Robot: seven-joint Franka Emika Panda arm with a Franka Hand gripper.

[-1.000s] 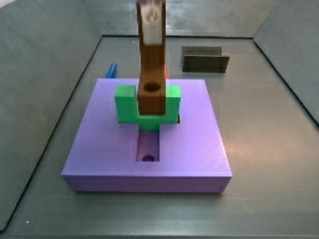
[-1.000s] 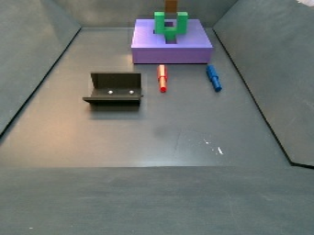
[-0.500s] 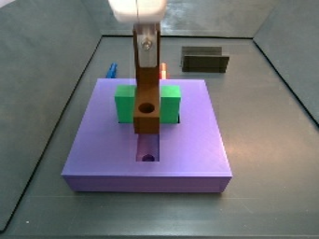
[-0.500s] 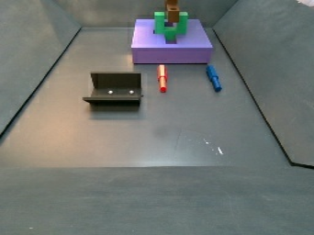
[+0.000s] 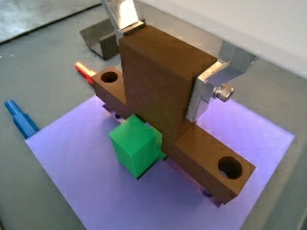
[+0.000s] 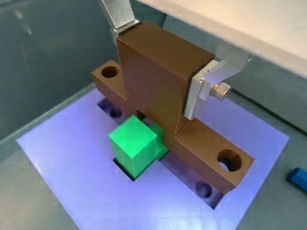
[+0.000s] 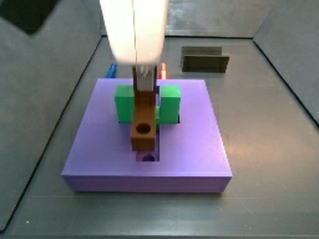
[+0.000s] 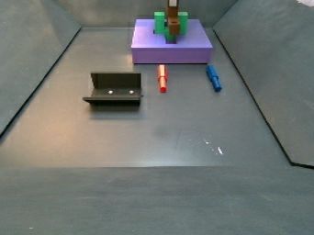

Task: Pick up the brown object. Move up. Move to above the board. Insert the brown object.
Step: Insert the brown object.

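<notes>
Over the board (image 7: 147, 140), at the far end of the floor in a side view (image 8: 172, 46), the gripper (image 7: 145, 75) hangs vertical, its silver fingers (image 5: 222, 76) closed flat against the sides of the brown object (image 7: 145, 119). Bar stands upright, lower end still above the board's central groove, between the arms of the green block (image 7: 126, 103). Crosspiece holes show in both wrist views (image 6: 225, 160). Fixture (image 8: 113, 90) sits nearer, left; red piece (image 8: 162, 81) and blue piece (image 8: 214, 77) lie just beside the board.
</notes>
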